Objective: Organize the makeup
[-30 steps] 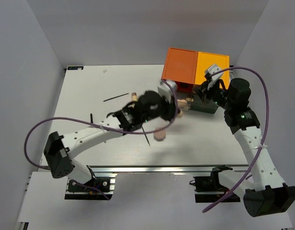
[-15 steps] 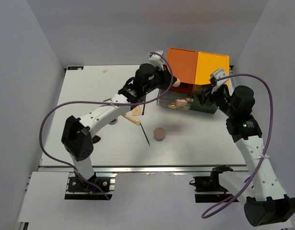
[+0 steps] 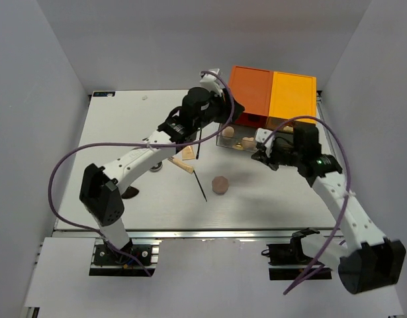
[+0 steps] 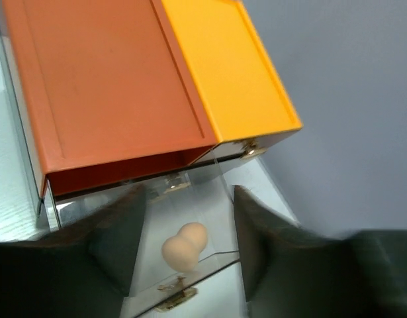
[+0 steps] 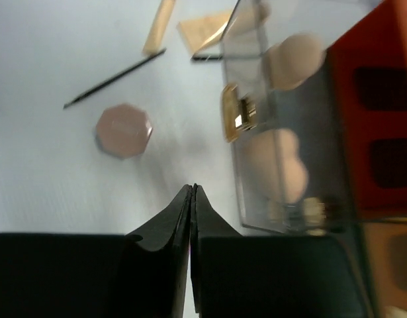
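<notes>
My left gripper (image 3: 224,119) is open and empty above the clear drawer (image 3: 237,144) pulled out of the orange box (image 3: 272,93). In the left wrist view a pinkish-tan sponge (image 4: 184,246) lies in the drawer between my open fingers (image 4: 120,232). My right gripper (image 5: 192,190) is shut and empty, high over the table just in front of the drawer (image 5: 256,175), which holds two sponges (image 5: 277,165). A pinkish octagonal compact (image 3: 220,184), a thin black pencil (image 3: 201,187), a tan stick (image 3: 183,165) and a beige piece (image 3: 188,153) lie on the table.
The orange-and-yellow drawer box stands at the back right, against the right wall. The drawer has a gold handle (image 5: 233,112). A dark round item (image 3: 131,193) lies by the left arm's elbow. Grey walls close in the table on three sides.
My left arm swung from the table's middle up to the drawer box. My right gripper moved from the box's right side to the front of the clear drawer.
</notes>
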